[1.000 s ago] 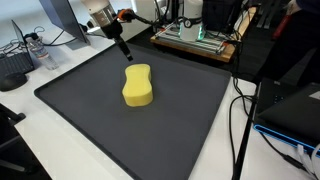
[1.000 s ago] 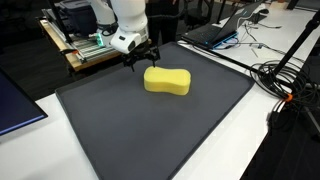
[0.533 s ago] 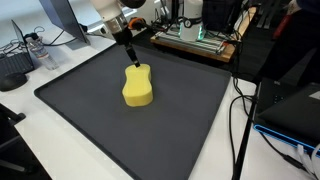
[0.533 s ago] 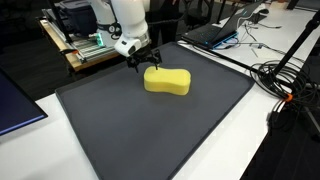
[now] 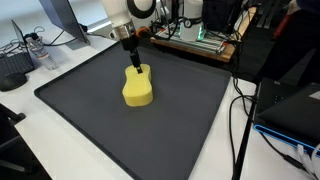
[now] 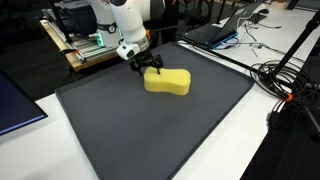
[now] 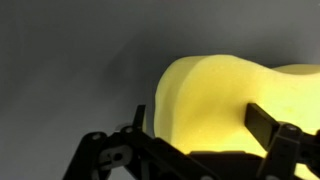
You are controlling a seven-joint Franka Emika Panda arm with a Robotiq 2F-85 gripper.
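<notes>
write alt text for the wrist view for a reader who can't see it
A yellow sponge lies on a dark grey mat, its rounded end filling the right of the wrist view. The black tool is open at the bottom edge, one finger beside that end and the other in front of the sponge.

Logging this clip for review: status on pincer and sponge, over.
Pincer open, down at one end of yellow sponge, no grip. Sponge flat on dark mat. Nothing in the way.

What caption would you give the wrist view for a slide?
Open gripper poised at the rounded end of a yellow sponge on a dark grey mat.
</notes>
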